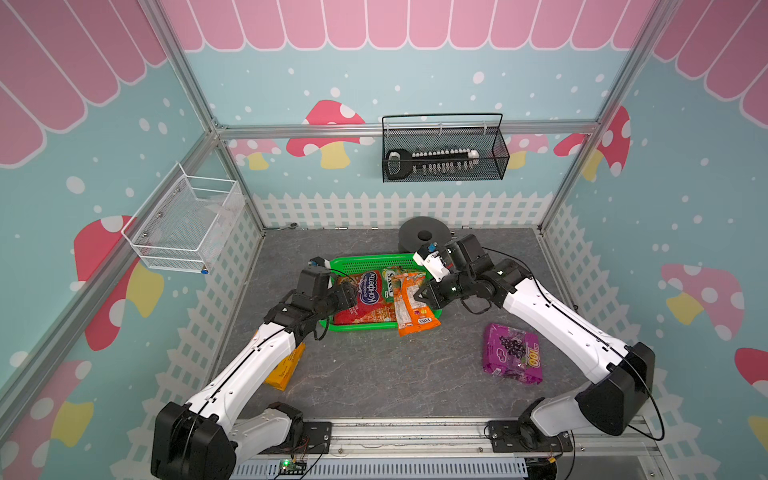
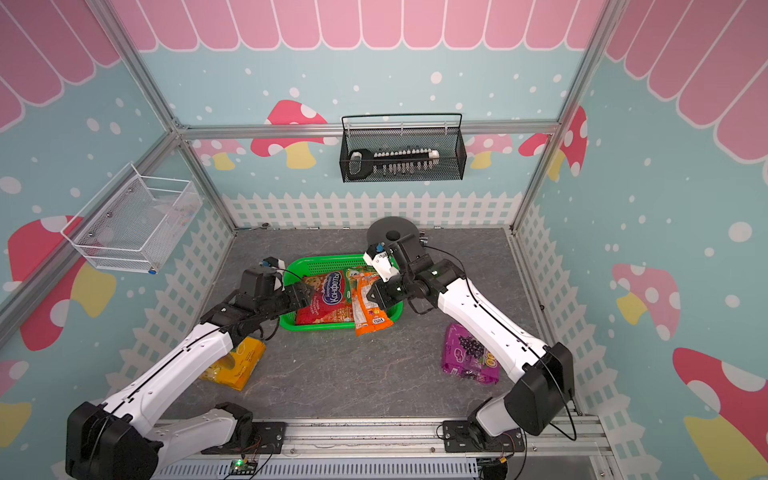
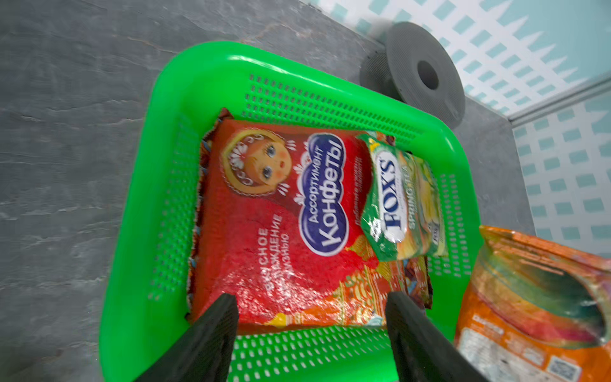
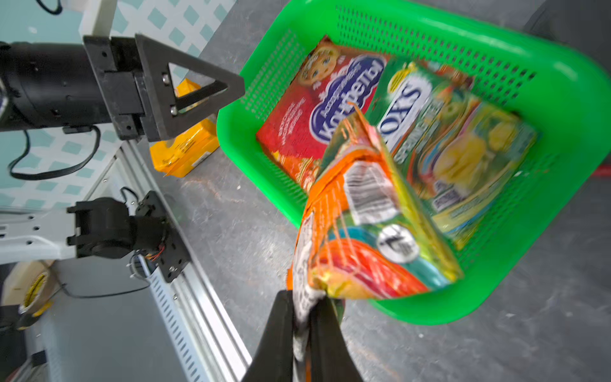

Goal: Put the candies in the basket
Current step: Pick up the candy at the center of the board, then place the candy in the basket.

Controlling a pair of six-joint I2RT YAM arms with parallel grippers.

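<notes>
Inside a booth walled with painted mushrooms and a white picket fence, a grey stone-look counter (image 1: pixel 374 374) carries a green basket (image 1: pixel 365 259) near its middle. A black wire basket (image 1: pixel 444 158) hangs on the back wall above and behind the green basket, and a white wire basket (image 1: pixel 187 224) hangs on the left wall. A dark grey spool (image 1: pixel 422 235) stands just behind the green basket's far right corner.

In the basket a red bag (image 3: pixel 264 231) lies flat, with a green-yellow FOX'S bag (image 3: pixel 396 198) resting on its right part. A purple bag (image 1: pixel 511 353) lies on the counter well apart from the basket, to its front right. A yellow-orange bag (image 2: pixel 235 363) lies to its front left, partly under the left arm.

The left claw (image 3: pixel 312 299) hovers at the basket's left end, over the red bag, its jaws spread wide with nothing between them. The right claw (image 4: pixel 307 297) is pressed together on the edge of an orange bag (image 4: pixel 363 231), pinching it. That bag hangs over the basket's right part, with one end crossing the front rim.
</notes>
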